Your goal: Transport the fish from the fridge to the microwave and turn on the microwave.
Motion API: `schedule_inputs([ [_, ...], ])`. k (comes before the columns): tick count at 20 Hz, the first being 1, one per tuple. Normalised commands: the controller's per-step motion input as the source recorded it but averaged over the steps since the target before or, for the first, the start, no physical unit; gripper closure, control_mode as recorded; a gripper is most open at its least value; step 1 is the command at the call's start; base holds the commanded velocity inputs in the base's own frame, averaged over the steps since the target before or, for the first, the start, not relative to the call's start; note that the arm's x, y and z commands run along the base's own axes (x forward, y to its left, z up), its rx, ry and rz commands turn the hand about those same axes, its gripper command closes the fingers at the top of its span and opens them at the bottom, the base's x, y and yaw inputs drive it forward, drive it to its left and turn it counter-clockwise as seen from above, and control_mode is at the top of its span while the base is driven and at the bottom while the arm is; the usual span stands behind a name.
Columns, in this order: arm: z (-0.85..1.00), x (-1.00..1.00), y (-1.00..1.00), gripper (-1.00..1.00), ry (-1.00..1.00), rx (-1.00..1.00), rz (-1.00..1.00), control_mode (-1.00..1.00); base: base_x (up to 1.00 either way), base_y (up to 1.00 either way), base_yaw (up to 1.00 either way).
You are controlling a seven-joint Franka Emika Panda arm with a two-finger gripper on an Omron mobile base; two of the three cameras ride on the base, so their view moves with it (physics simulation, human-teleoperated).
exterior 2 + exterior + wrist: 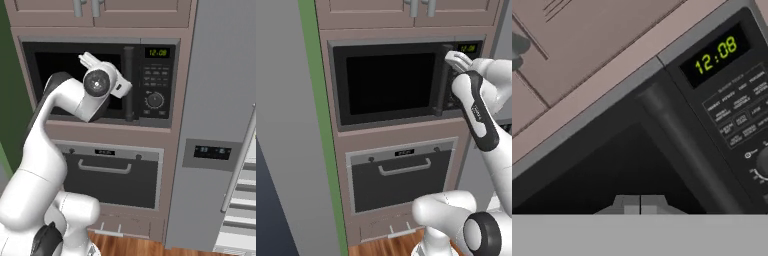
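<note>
The built-in grey-framed microwave has a dark, glossy glass door, a smooth matt grey bar handle and a matt black plastic-looking side panel with glowing green digits. Below it, the dark oven has a brushed-looking grey metal trim and a smooth pale horizontal handle, set in matt pinkish-brown wood-look cabinetry, above a strip of warm, glossy wooden floor. The tall grey fridge looks like smooth matt metal, and the white robot arm has a smooth, slightly shiny plastic shell with dark joints.
</note>
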Motion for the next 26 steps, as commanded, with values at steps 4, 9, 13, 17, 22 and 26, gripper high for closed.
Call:
schedule_inputs([
  [4,0.00,0.00,-0.22,1.00,0.00,0.26,-0.01,-1.00,0.00,0.00,0.00],
  [9,0.00,0.00,-0.22,1.00,0.00,0.22,0.00,-1.00,0.00,0.00,0.00],
  [13,0.00,0.00,-0.26,1.00,0.02,0.19,0.00,-1.00,0.00,0.00,0.00],
  [17,0.00,0.00,-0.28,1.00,0.01,0.15,0.00,-1.00,0.00,0.00,0.00],
  [22,0.00,0.00,-0.23,1.00,0.00,0.15,0.00,-1.00,0.00,0.00,0.00],
  [26,-0.06,-0.01,-0.17,1.00,0.00,0.15,0.00,-1.00,0.00,0.00,0.00],
])
